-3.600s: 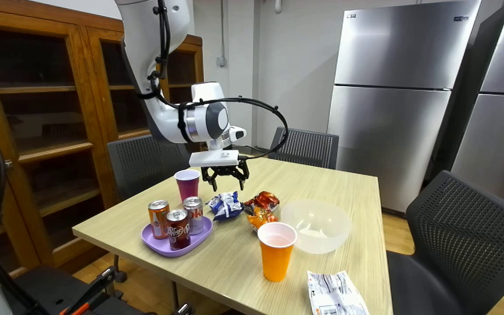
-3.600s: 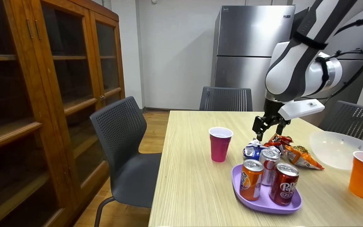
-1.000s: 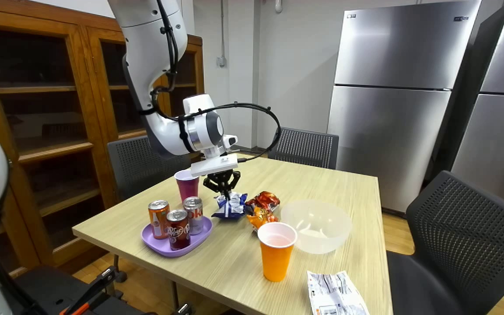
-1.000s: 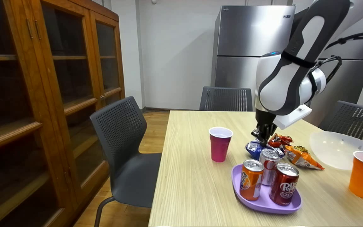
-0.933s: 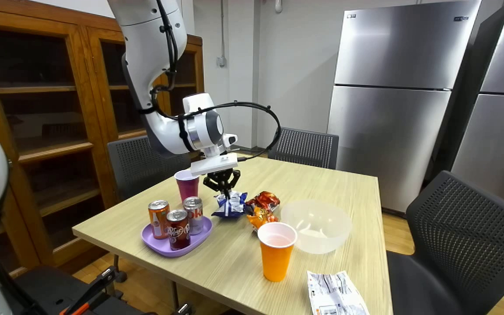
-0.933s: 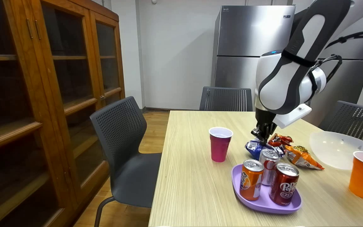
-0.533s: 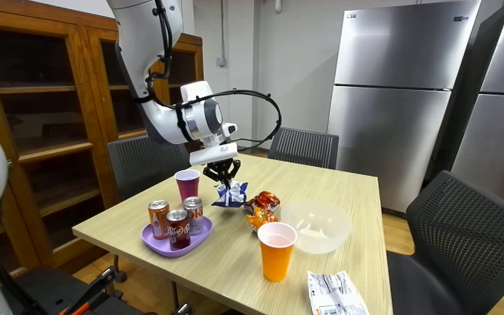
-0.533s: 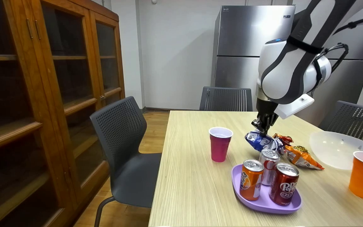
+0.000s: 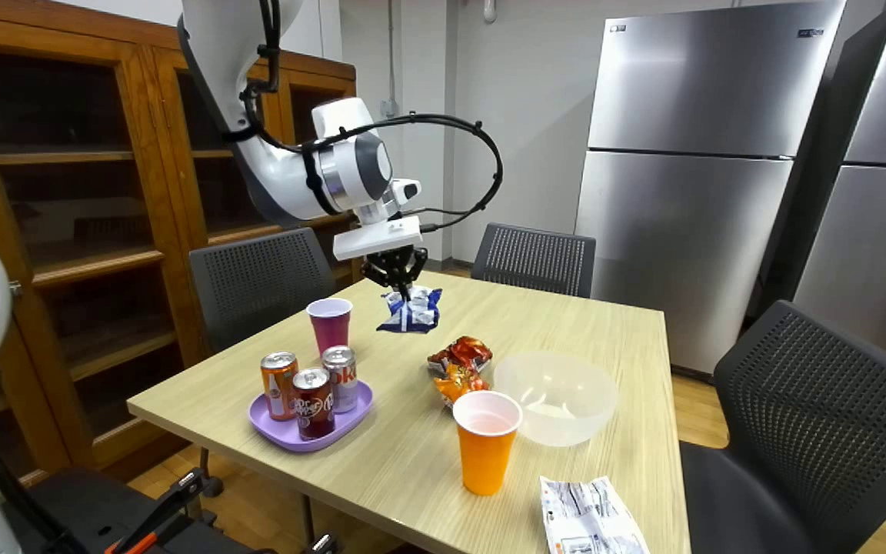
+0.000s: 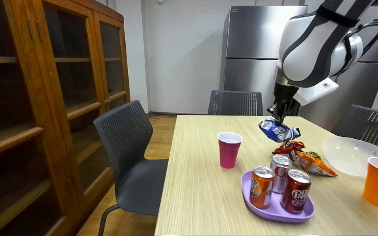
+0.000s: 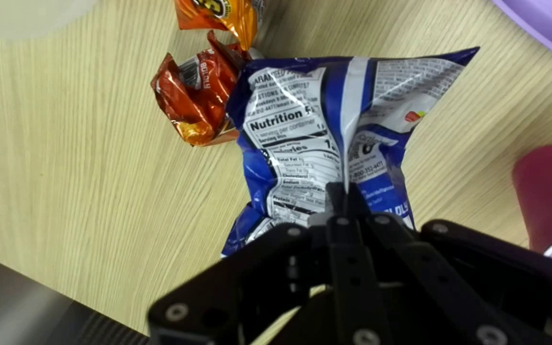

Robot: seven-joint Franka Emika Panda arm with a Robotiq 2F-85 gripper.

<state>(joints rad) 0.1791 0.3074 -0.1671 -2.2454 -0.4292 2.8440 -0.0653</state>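
Note:
A blue and white snack bag (image 9: pixel 414 314) hangs from my gripper (image 9: pixel 403 294), which is shut on a pinched fold of it. In the wrist view the fingertips (image 11: pixel 336 196) press together on the bag's white seam, and the bag's printed back (image 11: pixel 290 143) faces the camera. Both exterior views show the bag off the tabletop, tilted in one of them (image 10: pixel 279 131). Below and beside it lie a crumpled red bag (image 11: pixel 194 96) and an orange bag (image 11: pixel 237 17), both on the table. The part of the blue bag behind the fingers is hidden.
A translucent bowl (image 9: pixel 604 385) stands beyond the orange bag. A purple tray (image 10: pixel 246 186) holds three cans. A magenta cup (image 10: pixel 229 150), an orange cup (image 9: pixel 487 454) and a silvery packet (image 9: pixel 593 519) are also on the table (image 9: pixel 551 315). Dark chairs (image 9: pixel 535 258) surround it.
Several seconds ago the gripper stood open above the blue bag. A second ago it was shut on the bag at the table; since then both have risen, leaving the red and orange bags behind.

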